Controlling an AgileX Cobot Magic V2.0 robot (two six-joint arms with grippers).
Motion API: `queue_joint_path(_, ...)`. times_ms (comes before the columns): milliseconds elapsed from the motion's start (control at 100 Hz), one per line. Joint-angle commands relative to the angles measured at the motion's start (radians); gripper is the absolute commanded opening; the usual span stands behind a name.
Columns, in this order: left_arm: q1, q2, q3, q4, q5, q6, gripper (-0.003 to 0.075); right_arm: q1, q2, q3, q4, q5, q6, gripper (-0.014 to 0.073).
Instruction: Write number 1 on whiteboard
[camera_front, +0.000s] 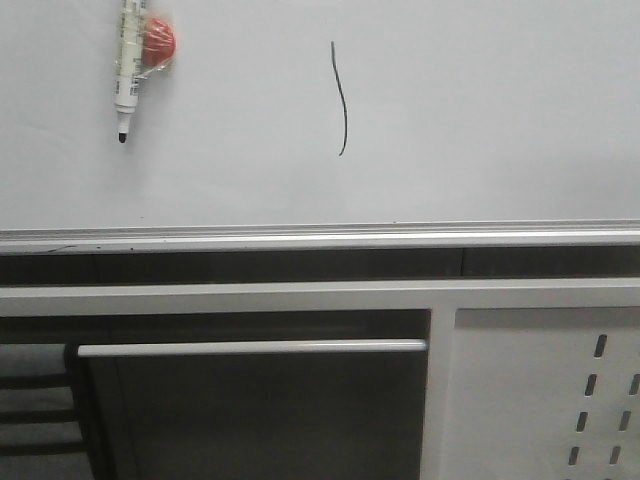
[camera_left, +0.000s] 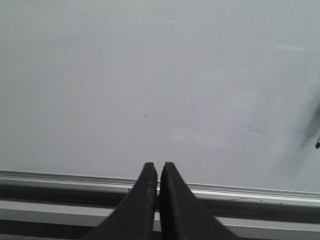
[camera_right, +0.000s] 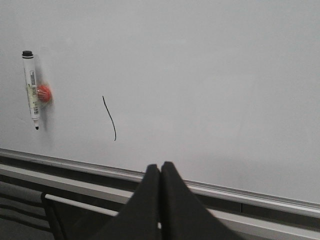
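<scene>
The whiteboard (camera_front: 480, 120) fills the upper part of the front view, with a silver edge rail (camera_front: 320, 236) along its near side. The number 1 (camera_front: 341, 100) is a thin black, slightly curved stroke on it; it also shows in the right wrist view (camera_right: 110, 119). A white marker pen (camera_front: 128, 70) with a black tip lies on the board at the left beside a red round piece (camera_front: 157, 41). My left gripper (camera_left: 157, 167) is shut and empty near the rail. My right gripper (camera_right: 160, 167) is shut and empty near the rail, right of the stroke. Neither gripper shows in the front view.
Below the rail is a white frame bar (camera_front: 320, 297), a metal handle bar (camera_front: 250, 348) over a dark opening, and a white perforated cabinet panel (camera_front: 545, 400) at the right. The pen also shows in the right wrist view (camera_right: 31, 90).
</scene>
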Motion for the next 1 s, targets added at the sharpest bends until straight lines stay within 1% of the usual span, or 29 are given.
queue_joint_path(0,-0.038,-0.024,0.042,0.003,-0.062,-0.013,-0.0020,-0.004,0.011,-0.025,0.019,-0.067,-0.003,-0.0070)
queue_joint_path(110,-0.060,-0.024,0.040,0.003,-0.062,-0.013,-0.0020,-0.004,0.011,-0.025,0.019,-0.067,-0.003,-0.0070)
queue_joint_path(770,-0.060,-0.024,0.040,0.003,-0.064,-0.013,-0.0020,-0.004,0.011,-0.022,0.015,-0.074,-0.003,-0.0070)
queue_joint_path(820,-0.060,-0.024,0.040,0.003,-0.064,-0.013,-0.0020,-0.004,0.011,-0.016,-0.050,-0.097,0.000,-0.0070)
queue_joint_path(850,-0.060,-0.024,0.040,0.003,-0.064,-0.013,-0.0020,-0.004,0.013,-0.008,-0.126,-0.107,0.017,-0.0070)
queue_joint_path(890,-0.060,-0.024,0.040,0.003,-0.064,-0.013,-0.0020,-0.010,0.013,0.005,-0.213,-0.141,0.110,-0.0069)
queue_joint_path(950,-0.060,-0.024,0.040,0.003,-0.064,-0.013,-0.0020,-0.020,0.013,0.043,-0.397,-0.219,0.295,-0.0070)
queue_joint_path(990,-0.060,-0.024,0.040,0.003,-0.064,-0.013,-0.0020,-0.031,0.013,0.073,-0.510,-0.249,0.376,-0.0070)
